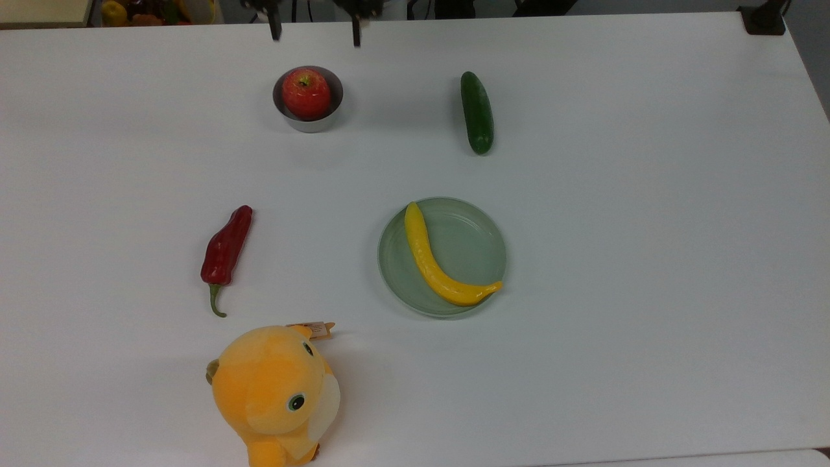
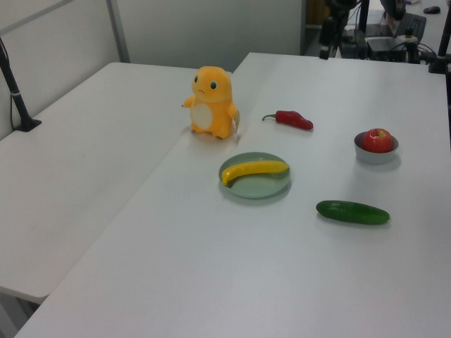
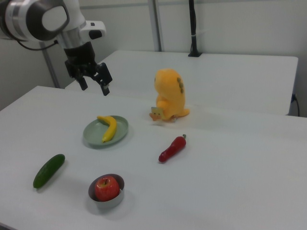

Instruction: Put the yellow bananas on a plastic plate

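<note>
The yellow banana (image 1: pixel 433 264) lies curved across the pale green plastic plate (image 1: pixel 476 237), its orange-tinged tip at the rim on the top view's right. It lies along the plate in the left view too, banana (image 2: pixel 254 169) on plate (image 2: pixel 266 187). My gripper (image 3: pixel 94 87) hangs open and empty high above the table, well apart from the plate (image 3: pixel 91 136) and the banana (image 3: pixel 109 128). In the top view, two dark fingertips (image 1: pixel 275 29) of the gripper (image 1: pixel 316 31) poke in at the upper edge, beyond the bowl.
A red apple sits in a small grey metal bowl (image 1: pixel 307 120), and a dark green cucumber (image 1: pixel 477 111) lies to the top view's right of it. A red chilli (image 1: pixel 225 250) and an orange plush toy (image 1: pixel 275 395) sit on the top view's left of the plate.
</note>
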